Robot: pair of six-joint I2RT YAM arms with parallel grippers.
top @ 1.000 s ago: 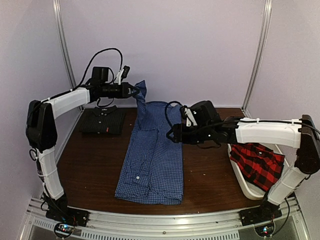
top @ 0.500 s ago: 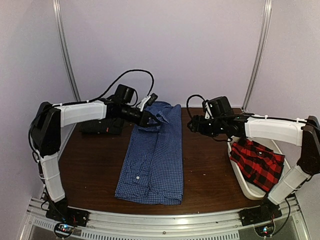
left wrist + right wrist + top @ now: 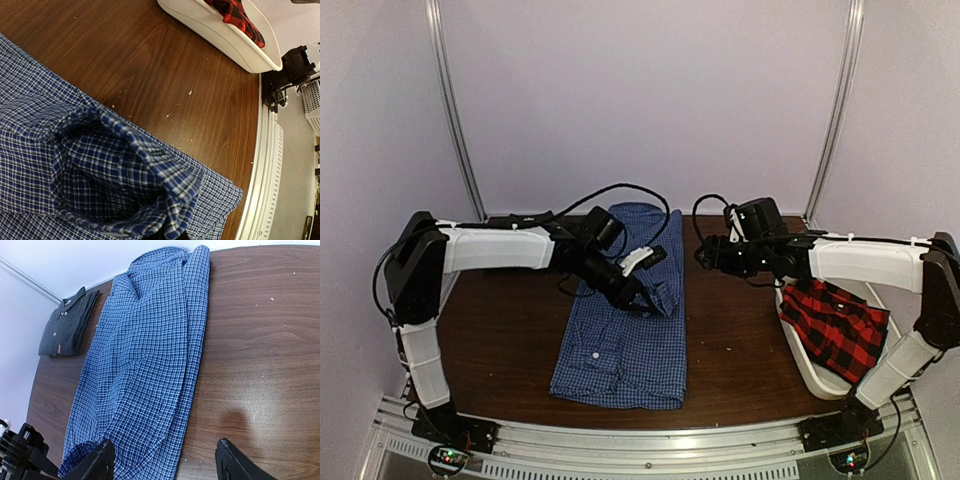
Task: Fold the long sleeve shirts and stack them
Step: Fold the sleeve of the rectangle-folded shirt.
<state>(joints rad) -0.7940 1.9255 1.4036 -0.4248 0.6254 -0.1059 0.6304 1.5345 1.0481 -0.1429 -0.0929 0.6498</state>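
Gingham shirt (image 3: 620, 350), soft fine-check cloth, bunched in closed left claw (image 3: 643, 298); right claw (image 3: 165, 452) spread wide, empty.

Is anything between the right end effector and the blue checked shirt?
Nothing visible does. The right end effector hangs open beside the blue checked shirt, with only bare table between them. The left end effector grips a fold of the shirt, off that path.
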